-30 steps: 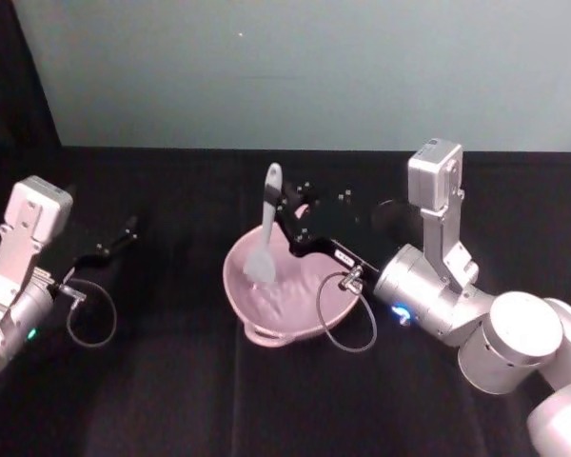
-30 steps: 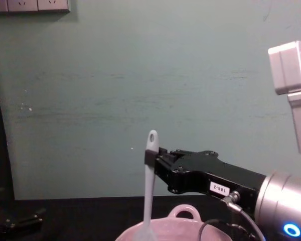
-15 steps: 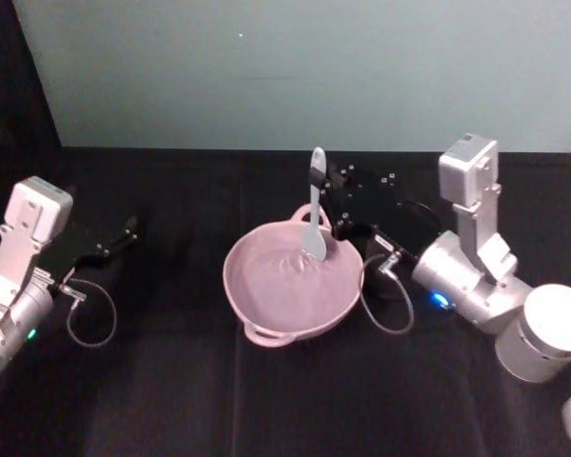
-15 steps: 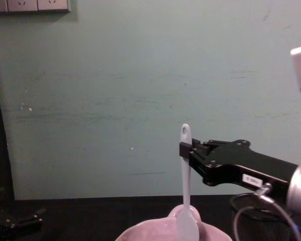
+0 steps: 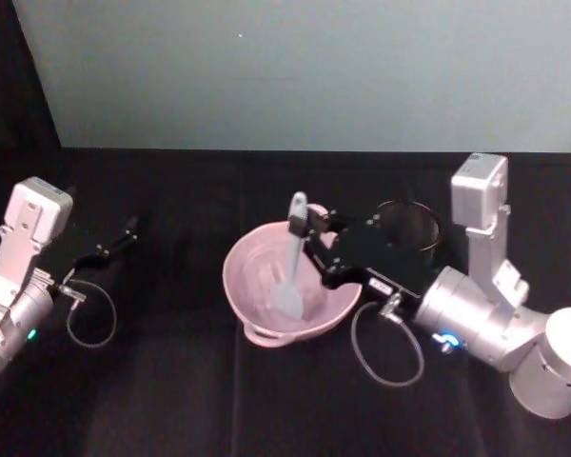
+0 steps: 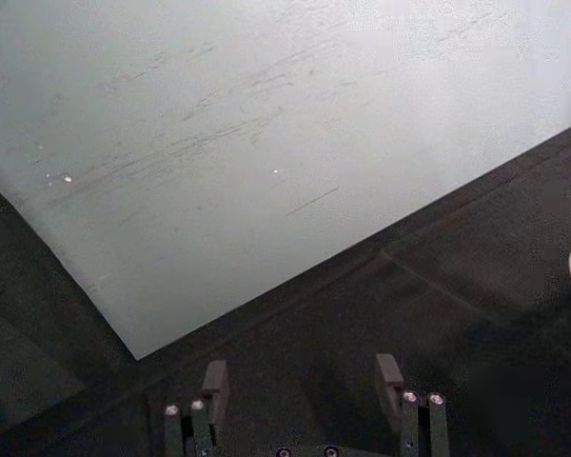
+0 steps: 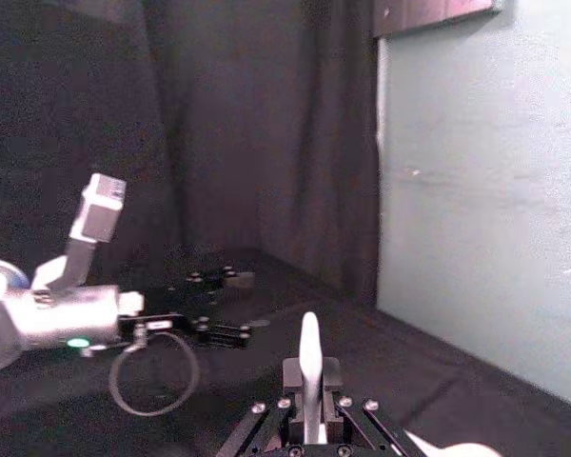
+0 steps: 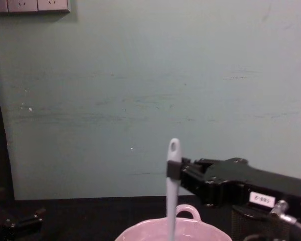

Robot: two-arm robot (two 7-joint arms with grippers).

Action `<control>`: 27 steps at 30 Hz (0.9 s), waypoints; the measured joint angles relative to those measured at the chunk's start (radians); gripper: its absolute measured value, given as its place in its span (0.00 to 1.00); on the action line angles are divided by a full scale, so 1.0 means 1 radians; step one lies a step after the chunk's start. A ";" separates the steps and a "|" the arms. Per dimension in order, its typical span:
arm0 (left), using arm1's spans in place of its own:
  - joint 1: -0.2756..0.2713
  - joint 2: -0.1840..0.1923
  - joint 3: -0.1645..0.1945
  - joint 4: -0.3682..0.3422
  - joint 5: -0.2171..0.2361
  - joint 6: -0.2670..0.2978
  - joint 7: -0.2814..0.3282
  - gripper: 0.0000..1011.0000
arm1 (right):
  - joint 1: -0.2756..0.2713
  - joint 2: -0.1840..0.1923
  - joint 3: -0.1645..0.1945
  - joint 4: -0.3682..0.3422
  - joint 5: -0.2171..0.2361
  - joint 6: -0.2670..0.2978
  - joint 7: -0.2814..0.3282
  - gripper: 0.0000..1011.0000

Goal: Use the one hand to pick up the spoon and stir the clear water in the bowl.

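The pale pink bowl (image 5: pixel 232 282) sits mid-table with its loop handle (image 8: pixel 187 211) toward the back wall. Clear water (image 5: pixel 262 283) lies in it, barely visible. The white spoon (image 5: pixel 292 255) stands nearly upright, its blade down in the water near the bowl's middle. My right gripper (image 5: pixel 307 229), black and boxy, is shut on the spoon's handle just below the hole (image 8: pixel 173 147); the right wrist view shows the spoon handle (image 7: pixel 309 360) pinched between its fingers. My left gripper (image 5: pixel 114 244) rests parked at the far left, open (image 6: pixel 303 388) and holding nothing.
A black wire-mesh cup (image 5: pixel 409 225) stands just right of and behind the bowl, close to my right arm; it is also in the chest view (image 8: pixel 247 224). A grey cable loop (image 5: pixel 385 345) lies on the black cloth in front of the right wrist. A green wall closes the back.
My right gripper has carried the spoon from the bowl's far right rim toward me, and the blade now sits in the water near the bowl's middle. The left arm has not moved.
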 joint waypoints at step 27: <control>0.000 0.000 0.000 0.000 0.000 0.000 0.000 1.00 | 0.135 -0.127 0.002 0.225 -0.135 -0.144 -0.148 0.11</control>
